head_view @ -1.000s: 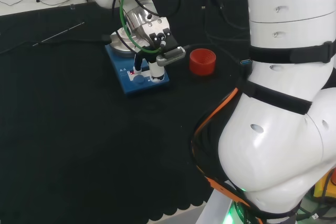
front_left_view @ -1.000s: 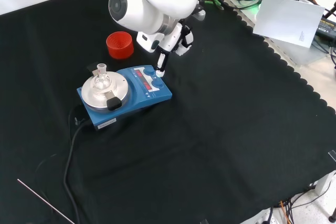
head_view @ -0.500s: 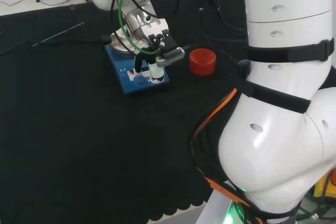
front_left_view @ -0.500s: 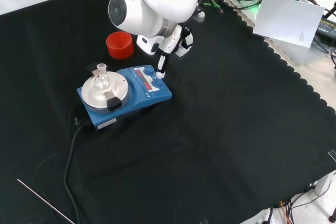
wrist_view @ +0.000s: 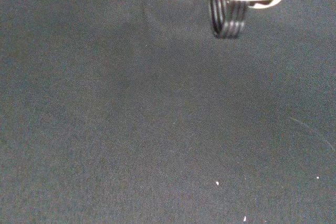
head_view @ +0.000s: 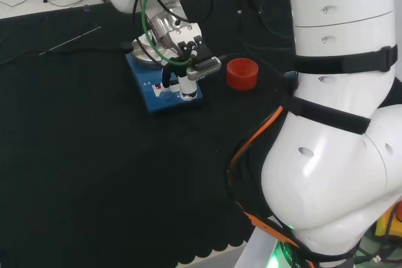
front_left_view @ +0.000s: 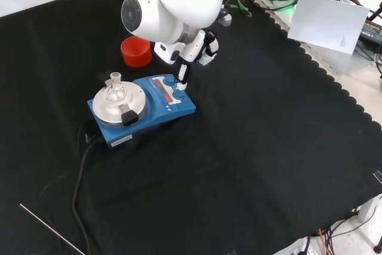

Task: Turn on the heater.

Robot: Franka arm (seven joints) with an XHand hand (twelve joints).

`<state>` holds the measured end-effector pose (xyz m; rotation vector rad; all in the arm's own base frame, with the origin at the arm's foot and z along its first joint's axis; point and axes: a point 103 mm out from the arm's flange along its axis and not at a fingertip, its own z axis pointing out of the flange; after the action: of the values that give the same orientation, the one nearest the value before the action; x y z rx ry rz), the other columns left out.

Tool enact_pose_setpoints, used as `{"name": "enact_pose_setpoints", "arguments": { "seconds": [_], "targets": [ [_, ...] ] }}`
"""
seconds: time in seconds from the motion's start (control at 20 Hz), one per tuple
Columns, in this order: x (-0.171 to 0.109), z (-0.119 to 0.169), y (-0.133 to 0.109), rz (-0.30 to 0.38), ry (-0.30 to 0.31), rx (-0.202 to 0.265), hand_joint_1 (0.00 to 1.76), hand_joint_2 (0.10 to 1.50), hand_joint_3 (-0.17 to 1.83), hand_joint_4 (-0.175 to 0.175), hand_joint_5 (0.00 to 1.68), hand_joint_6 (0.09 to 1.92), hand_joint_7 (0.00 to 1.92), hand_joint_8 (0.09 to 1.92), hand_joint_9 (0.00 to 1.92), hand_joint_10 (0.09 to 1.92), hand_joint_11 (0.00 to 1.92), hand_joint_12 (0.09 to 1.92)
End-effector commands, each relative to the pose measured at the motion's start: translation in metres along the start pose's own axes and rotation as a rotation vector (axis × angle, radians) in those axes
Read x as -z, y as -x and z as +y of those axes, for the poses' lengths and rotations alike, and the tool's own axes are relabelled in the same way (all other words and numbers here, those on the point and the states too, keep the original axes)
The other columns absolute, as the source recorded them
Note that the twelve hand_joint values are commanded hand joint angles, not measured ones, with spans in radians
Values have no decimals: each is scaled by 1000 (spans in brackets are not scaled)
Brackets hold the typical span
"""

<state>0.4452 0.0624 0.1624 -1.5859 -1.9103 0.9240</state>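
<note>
While your hand (front_left_view: pixel 190 49) pokes one straight finger (front_left_view: pixel 181 76) down onto the blue heater (front_left_view: pixel 143 108), holding nothing, the heater sits at about ten o'clock on the tabletop (front_left_view: pixel 250 147), front view.

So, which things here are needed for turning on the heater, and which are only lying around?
Needed for the job:
- blue heater, its control panel facing the arm
- hand, one finger down at the panel's knobs

Only lying around:
- small glass flask on the heater's plate
- red ribbed ring
- thin rod on the cloth
</note>
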Motion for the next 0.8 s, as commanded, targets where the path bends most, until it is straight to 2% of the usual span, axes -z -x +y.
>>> {"name": "enact_pose_setpoints", "arguments": {
  "seconds": [0.05,0.8],
  "targets": [
    [0,1,0,0,0,-2,1497,598,1161,-23,351,112,1889,1530,1920,1538,1920,1647],
    [-4,8,1,2,-18,1,1498,594,1170,-23,367,108,1891,1530,1920,1538,1920,1643]
  ]
}}
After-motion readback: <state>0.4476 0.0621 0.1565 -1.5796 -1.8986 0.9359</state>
